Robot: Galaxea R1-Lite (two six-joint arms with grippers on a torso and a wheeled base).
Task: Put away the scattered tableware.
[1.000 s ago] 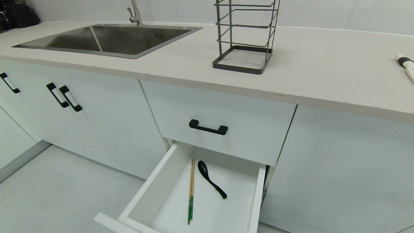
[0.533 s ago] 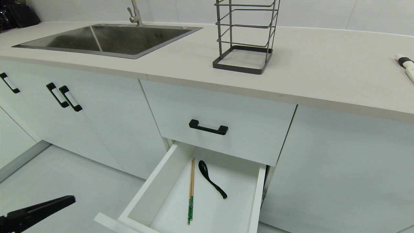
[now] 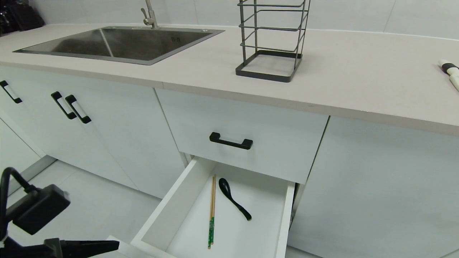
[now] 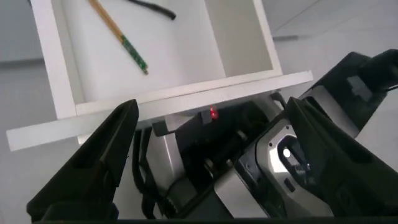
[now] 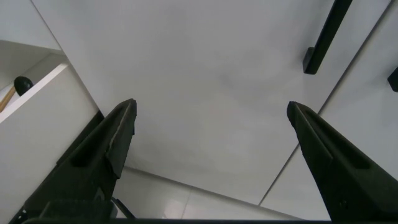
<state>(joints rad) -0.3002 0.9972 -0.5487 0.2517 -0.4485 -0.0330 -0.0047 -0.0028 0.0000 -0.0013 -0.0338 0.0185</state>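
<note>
Head view: we note chopsticks (image 3: 212,211) and black spoon (image 3: 235,203) lying apart in the open drawer (image 3: 172,215), left gripper (image 3: 104,245) low by its front. Left wrist view: jaws spread wide, empty. Right wrist view: right gripper (image 5: 211,112) likewise wide, empty, facing a cabinet door (image 5: 205,68).

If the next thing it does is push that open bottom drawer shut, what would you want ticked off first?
1. Chopsticks lie flat inside the drawer, nothing over the rim: ok.
2. Black spoon lies flat inside, beside the chopsticks: ok.
3. Left pincer open and holding nothing: ok.
4. Left pincer touching the drawer's front panel: cannot tell; it is low, near the front corner.
5. Right pincer open and holding nothing: ok.
6. All tableware put away: cannot tell; a white item lies at the right end of the counter, and what it is isn't clear.
</note>
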